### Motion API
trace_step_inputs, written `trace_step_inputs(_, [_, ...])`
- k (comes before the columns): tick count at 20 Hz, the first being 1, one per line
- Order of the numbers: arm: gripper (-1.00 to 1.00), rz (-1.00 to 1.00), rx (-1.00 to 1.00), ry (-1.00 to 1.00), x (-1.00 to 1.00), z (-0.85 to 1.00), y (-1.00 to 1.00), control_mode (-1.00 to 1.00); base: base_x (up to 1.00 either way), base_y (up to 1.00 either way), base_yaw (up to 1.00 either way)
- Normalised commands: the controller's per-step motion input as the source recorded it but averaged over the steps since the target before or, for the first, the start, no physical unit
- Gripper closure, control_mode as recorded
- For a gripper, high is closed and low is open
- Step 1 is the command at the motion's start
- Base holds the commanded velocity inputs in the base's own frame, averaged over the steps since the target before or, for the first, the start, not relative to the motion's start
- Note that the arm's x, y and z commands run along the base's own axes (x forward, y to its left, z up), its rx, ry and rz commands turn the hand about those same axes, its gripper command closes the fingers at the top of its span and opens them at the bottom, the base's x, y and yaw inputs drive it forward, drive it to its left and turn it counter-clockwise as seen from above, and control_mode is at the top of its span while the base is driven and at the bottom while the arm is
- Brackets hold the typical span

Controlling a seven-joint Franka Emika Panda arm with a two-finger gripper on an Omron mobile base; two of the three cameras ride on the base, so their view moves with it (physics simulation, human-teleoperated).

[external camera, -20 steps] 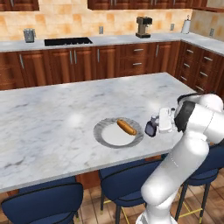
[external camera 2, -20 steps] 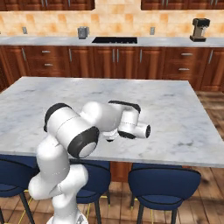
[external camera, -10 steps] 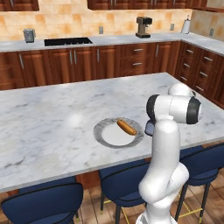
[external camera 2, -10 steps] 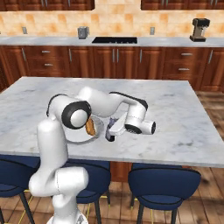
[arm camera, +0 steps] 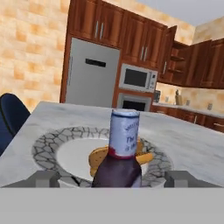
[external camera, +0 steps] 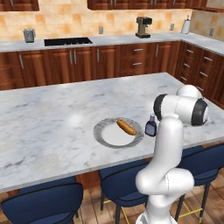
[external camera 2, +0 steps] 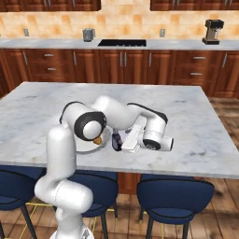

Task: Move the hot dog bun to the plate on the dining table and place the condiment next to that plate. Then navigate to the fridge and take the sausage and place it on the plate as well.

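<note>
The hot dog bun (external camera: 126,127) lies on the grey-rimmed plate (external camera: 101,133) on the marble dining table (external camera: 52,113). The condiment (external camera: 151,127), a dark bottle with a pale cap, stands upright on the marble just right of the plate. In the hand view the condiment (arm camera: 120,153) stands between the two fingertips (arm camera: 41,178) of my gripper (arm camera: 112,179), which is open wide and clear of the bottle. The bun (arm camera: 98,158) and the plate (arm camera: 43,146) lie behind it. From the right base view my gripper (external camera 2: 120,143) is low beside the bottle (external camera 2: 115,138). The sausage is on the plate.
Dark blue stools (external camera: 43,201) line the table's near edge. A wooden-cabinet counter with a cooktop (external camera: 68,41) and a coffee machine (external camera: 143,26) runs along the back wall. The hand view shows a tall grey fridge (arm camera: 92,78) and a microwave (arm camera: 138,78) beyond the table.
My gripper has opened and let go of the condiment, which now stands beside the plate. The arm's elbow has swung around above the table edge.
</note>
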Motion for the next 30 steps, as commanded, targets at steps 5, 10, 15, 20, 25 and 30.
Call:
trace_step_inputs(5, [-1.00, -0.01, -0.10, -0.08, -0.09, 0.45, 0.07, -1.00, 0.00, 0.00, 0.00])
trace_step_inputs(10, [-1.00, -0.01, -0.13, -0.08, -0.38, 1.00, 0.02, -1.00, 0.00, 0.00, 0.00])
trace_step_inputs(15, [-1.00, 0.00, -0.13, -0.09, -0.88, 1.00, 0.36, -1.00, 0.00, 0.00, 0.00])
trace_step_inputs(20, [-1.00, -0.06, -0.26, -0.07, -0.84, 1.00, 0.96, -1.00, 0.00, 0.00, 0.00])
trace_step_inputs(25, [-1.00, -0.21, -0.11, 0.00, -0.58, 1.00, 1.00, -1.00, 0.00, 0.00, 0.00])
trace_step_inputs(30, [-1.00, -0.43, -0.01, 0.28, -0.52, 0.51, 0.90, -1.00, 0.00, 0.00, 0.00])
